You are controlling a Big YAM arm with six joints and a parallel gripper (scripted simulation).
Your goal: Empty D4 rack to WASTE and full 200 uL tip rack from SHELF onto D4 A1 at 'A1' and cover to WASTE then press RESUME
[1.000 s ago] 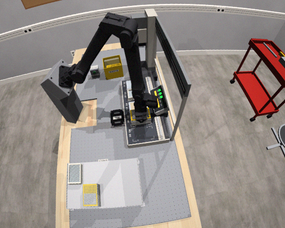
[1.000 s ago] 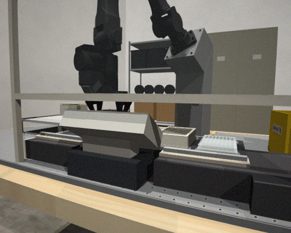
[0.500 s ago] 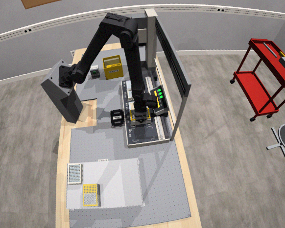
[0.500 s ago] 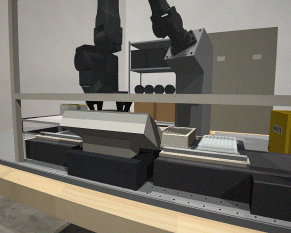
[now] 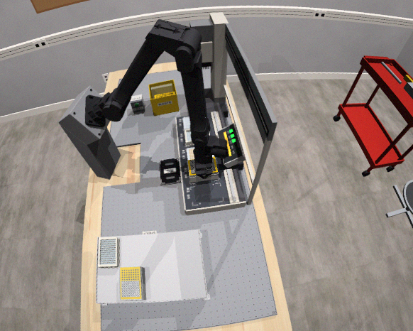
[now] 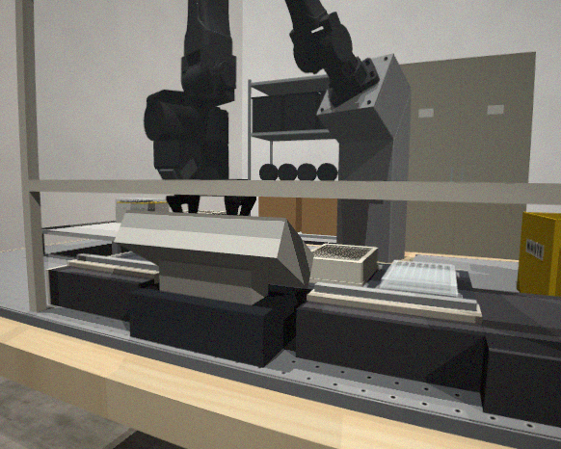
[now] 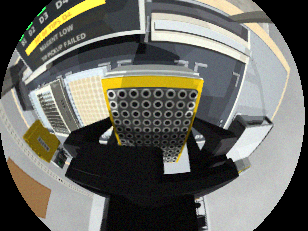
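The tip rack (image 5: 191,167) (image 7: 153,109) with a yellow frame sits at deck position D4; its holes look dark and empty in the wrist view. My gripper (image 5: 203,171) (image 6: 209,207) (image 7: 152,116) reaches down from above and is shut on this rack, with one finger on each long side. In the exterior view the rack is hidden behind the handler's grey head (image 6: 213,246). The yellow WASTE bin (image 5: 163,96) (image 6: 551,253) stands at the far end of the table. On the SHELF top (image 5: 171,263) lie a yellow-framed rack (image 5: 130,283) and a white rack (image 5: 107,251).
The spare nest RG (image 5: 169,173) is just left of the deck. The RESUME box (image 5: 135,102) stands beside the bin. The handler panel (image 5: 231,142) (image 7: 80,14) has a lit yellow strip. Other labware (image 6: 343,260) and a clear plate (image 6: 418,277) sit on neighbouring positions. The gantry frame (image 5: 256,106) borders the deck.
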